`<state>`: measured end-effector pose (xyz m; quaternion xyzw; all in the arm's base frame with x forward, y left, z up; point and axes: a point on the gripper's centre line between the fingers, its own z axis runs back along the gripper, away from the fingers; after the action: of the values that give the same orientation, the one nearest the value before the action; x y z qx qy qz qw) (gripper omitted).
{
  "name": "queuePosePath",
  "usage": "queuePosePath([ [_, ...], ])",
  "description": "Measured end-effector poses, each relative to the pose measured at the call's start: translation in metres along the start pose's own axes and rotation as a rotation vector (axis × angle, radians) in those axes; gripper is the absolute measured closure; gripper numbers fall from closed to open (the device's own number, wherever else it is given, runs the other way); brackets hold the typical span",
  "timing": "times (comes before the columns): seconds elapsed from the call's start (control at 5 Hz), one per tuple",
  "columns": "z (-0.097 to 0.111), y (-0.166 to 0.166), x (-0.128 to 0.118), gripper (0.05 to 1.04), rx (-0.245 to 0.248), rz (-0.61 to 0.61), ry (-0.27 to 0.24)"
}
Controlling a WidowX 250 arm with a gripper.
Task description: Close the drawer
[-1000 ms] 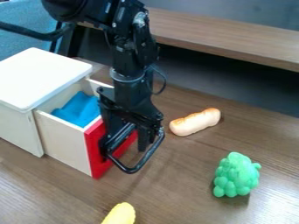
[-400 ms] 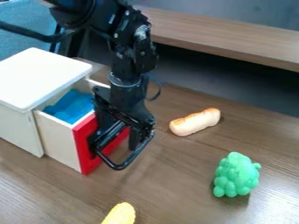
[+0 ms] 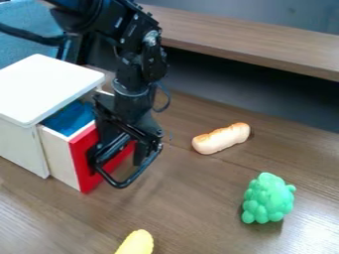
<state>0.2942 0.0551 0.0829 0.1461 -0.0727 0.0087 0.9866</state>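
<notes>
The gripper (image 3: 126, 163) hangs at the red front of the drawer (image 3: 83, 159), on its outer right side, and covers much of that front. The drawer is partly out of the white cabinet (image 3: 46, 92), with a strip of its inside showing. A blue cloth-like thing (image 3: 71, 118) lies in it. The gripper's two sides are wide apart.
A bread roll (image 3: 222, 138) lies right of the gripper. Farther right and nearer the front is a green grape-like bunch (image 3: 268, 198). A yellow piece (image 3: 137, 243) is at the front edge. A wooden ledge (image 3: 258, 42) runs along the back.
The gripper has moved left, and the drawer has slid farther into the cabinet, so less of its inside shows. The blue thing has shifted left with it.
</notes>
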Motion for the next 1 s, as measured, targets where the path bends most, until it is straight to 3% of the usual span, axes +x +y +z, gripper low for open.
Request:
queuePosePath([
  [0.6,-0.002,0.028,0.002,0.084,0.029,0.059,0.002],
  [1.0,-0.012,0.058,-0.001,0.084,0.123,0.077,0.038],
])
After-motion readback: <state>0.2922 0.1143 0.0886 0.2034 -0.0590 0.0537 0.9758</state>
